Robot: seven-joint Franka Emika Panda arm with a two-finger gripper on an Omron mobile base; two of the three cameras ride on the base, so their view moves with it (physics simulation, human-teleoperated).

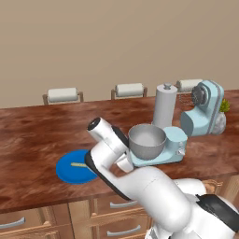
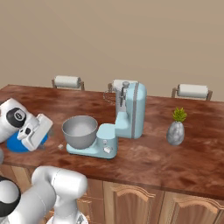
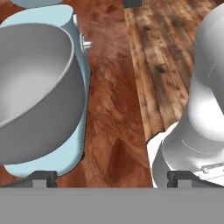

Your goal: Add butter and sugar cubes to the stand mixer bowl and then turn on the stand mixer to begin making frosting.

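The butter (image 1: 78, 164), a thin pale-yellow stick, lies on a blue plate (image 1: 65, 172) at the counter's front left. A tiny white sugar cube (image 2: 60, 146) rests on the wood just left of the stand mixer bowl (image 2: 79, 131), a shiny grey bowl that sits empty on the light-blue stand mixer (image 2: 131, 111), whose head is tilted back. My gripper (image 3: 111, 177) hangs open over the counter between plate and bowl, holding nothing. In the hand view the bowl (image 3: 30, 87) is at the left and the mixer's small knob (image 3: 86, 43) beside it.
A tall grey cylinder (image 1: 165, 107) with a knob stands behind the bowl. A small plant in a grey vase (image 2: 176, 131) sits right of the mixer. Paper towel holders (image 1: 62, 95) line the counter's far edge. Drawers (image 1: 123, 231) run under the near edge.
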